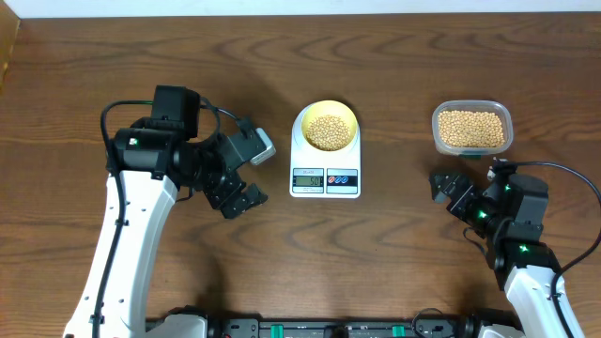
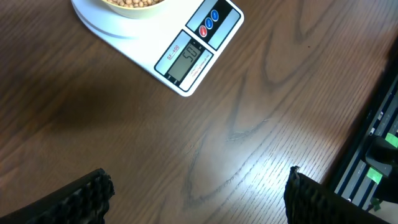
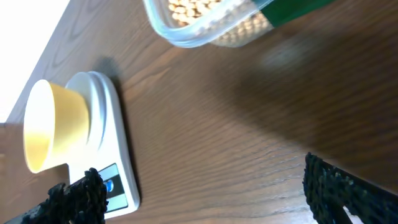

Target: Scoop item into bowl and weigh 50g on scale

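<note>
left claw [image 1: 246, 178], jaws apart, just left of scale [image 1: 325, 180]

The left arm [image 1: 127, 235] and right arm [image 1: 540, 286] share white lower links, black joint housings dotted with small green lights [image 1: 482, 215], and thin black cables [image 1: 106, 120] looping off them, while the left gripper [image 2: 199, 186] and right gripper [image 3: 202, 180] carry black ribbed finger pads [image 2: 81, 199].
</note>
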`<state>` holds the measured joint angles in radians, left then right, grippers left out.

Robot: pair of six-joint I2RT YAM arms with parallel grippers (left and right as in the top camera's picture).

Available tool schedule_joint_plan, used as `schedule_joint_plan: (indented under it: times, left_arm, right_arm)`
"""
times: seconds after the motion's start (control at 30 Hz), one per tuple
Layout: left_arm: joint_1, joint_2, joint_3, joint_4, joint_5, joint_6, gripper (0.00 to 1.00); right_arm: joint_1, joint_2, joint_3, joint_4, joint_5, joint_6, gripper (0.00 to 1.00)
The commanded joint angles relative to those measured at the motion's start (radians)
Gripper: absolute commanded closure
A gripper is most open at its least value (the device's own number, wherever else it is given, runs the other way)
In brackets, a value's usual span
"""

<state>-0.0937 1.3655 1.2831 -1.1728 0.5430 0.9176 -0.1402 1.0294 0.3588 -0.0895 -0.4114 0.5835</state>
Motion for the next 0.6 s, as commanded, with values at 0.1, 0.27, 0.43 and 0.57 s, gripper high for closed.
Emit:
schedule_joint_plan:
  times: [0.1,0.27,0.43,0.57]
  left_arm:
    - [-0.002,-0.001,-0.005,-0.004,-0.006,0.009,0.1]
    - [-0.002,-0.001,-0.005,-0.004,-0.006,0.009,0.1]
    - [-0.002,-0.001,-0.005,-0.004,-0.006,0.009,0.1]
    - [-0.002,-0.001,-0.005,-0.003,-0.006,0.009,0.1]
  right_arm:
    - [-0.006,-0.018,0.001,0.154,-0.171,-0.012,0.01]
    - [-0.006,-0.101,0.001,0.291,-0.278,0.058,0.01]
    - [-0.006,-0.227,0.001,0.315,-0.283,0.099,0.01]
    - [-0.006,-0.406,0.001,0.35,-0.286,0.176,0.01]
